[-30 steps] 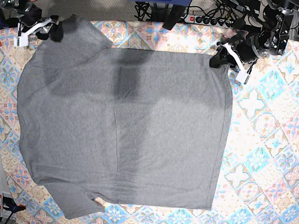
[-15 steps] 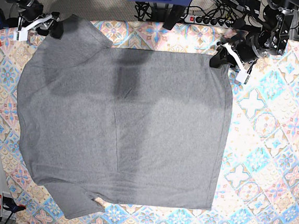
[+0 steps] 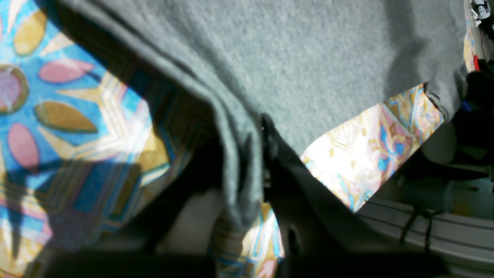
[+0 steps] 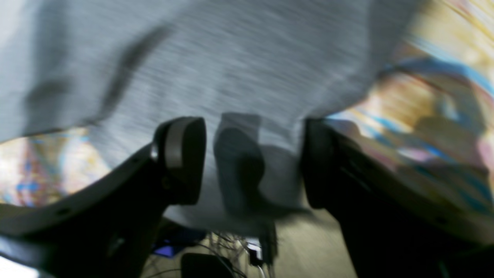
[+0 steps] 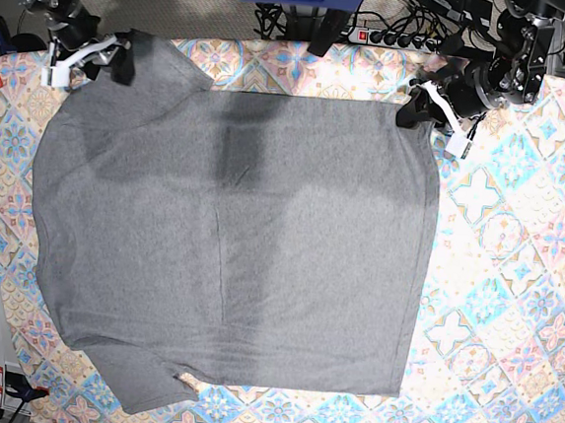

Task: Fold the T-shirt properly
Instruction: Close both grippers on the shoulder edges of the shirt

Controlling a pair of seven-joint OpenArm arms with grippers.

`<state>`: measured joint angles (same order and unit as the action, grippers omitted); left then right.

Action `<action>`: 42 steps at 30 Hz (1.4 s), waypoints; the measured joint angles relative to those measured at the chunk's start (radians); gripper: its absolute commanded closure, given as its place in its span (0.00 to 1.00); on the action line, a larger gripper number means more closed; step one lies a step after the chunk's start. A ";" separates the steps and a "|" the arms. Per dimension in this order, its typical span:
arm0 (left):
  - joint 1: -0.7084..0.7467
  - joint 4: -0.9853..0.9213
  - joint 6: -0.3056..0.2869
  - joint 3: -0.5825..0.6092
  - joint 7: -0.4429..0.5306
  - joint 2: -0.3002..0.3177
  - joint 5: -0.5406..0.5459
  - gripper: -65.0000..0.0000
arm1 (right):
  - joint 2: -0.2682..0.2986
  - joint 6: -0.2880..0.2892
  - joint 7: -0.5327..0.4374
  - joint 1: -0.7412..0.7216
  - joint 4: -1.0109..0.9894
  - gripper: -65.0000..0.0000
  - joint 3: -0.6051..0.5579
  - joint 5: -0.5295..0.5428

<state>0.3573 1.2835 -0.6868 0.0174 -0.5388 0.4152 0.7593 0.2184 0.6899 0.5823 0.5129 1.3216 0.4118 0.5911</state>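
The T-shirt (image 5: 226, 236) lay spread flat across the patterned surface (image 5: 513, 291), its near hem toward the bottom edge of the base view. At its far corner on that view's right, the left hand (image 5: 414, 110) was clamped on a bunched fold of the grey fabric. At the far corner opposite, the right hand (image 4: 252, 162) stood with fingers (image 4: 181, 158) parted, cloth between them ungripped.

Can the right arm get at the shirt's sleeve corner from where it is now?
Probably yes: the right gripper is open at the T-shirt sleeve corner, grey fabric sits between its fingers, and nothing blocks it.
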 measured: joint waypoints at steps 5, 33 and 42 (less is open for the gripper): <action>0.000 0.000 0.001 0.000 0.000 0.000 0.000 1.00 | -0.005 -0.006 0.024 0.011 0.062 0.41 -0.051 0.000; -0.041 0.000 0.002 0.001 -0.011 -0.002 -0.005 1.00 | -0.032 0.005 0.127 0.053 0.151 0.99 0.005 -0.097; -0.072 0.001 0.001 0.004 -0.011 -0.003 -0.005 1.00 | -0.032 0.005 0.125 0.052 0.151 0.99 0.045 -0.135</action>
<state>0.2848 1.2846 -0.6857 0.0212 -0.5503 0.4126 0.7547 0.1860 0.6949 0.7071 0.5652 1.4731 0.4568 0.4561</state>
